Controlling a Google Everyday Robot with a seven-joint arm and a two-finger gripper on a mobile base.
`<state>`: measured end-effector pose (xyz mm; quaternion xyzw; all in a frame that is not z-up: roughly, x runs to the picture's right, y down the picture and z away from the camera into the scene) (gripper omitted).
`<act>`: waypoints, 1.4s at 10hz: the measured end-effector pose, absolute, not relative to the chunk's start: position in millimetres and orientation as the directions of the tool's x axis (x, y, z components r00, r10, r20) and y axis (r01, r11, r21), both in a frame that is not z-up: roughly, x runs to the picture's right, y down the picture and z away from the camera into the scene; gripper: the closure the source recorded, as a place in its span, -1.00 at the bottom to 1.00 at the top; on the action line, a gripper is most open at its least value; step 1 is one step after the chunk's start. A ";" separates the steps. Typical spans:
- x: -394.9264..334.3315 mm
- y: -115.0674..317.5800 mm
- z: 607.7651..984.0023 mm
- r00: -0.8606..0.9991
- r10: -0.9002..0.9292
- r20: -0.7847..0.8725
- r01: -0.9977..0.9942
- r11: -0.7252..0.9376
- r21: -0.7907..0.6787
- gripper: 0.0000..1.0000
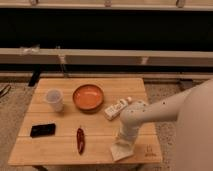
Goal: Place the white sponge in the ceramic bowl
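Observation:
The white sponge [119,152] lies flat near the front right edge of the wooden table [100,135]. My gripper [125,141] hangs straight down from the white arm, right over the sponge's far end and touching or nearly touching it. The ceramic bowl [88,97], orange-red inside, stands empty at the middle of the table's far half, well up and left of the gripper.
A white labelled bottle [116,109] lies between the bowl and my arm. A translucent plastic cup [54,99] stands at the left, a black phone [42,130] at the front left, and a red chili pepper [80,139] at the front middle. A low ledge runs behind the table.

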<state>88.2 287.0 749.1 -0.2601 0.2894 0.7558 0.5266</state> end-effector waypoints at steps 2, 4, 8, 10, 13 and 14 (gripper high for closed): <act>81.1 287.0 742.2 -0.287 0.655 -0.699 -0.954 -0.259 0.150 -0.25; 80.4 289.2 742.0 -0.288 0.652 -0.702 -0.954 -0.256 0.153 -0.01; 95.9 288.6 742.5 -0.321 0.650 -0.689 -0.944 -0.273 0.183 -0.51; 103.4 285.7 740.3 -0.341 0.653 -0.676 -0.937 -0.291 0.193 -0.60; 110.2 283.5 740.0 -0.354 0.657 -0.666 -0.932 -0.303 0.197 -0.60; 111.9 284.2 741.7 -0.357 0.656 -0.665 -0.931 -0.305 0.200 -0.60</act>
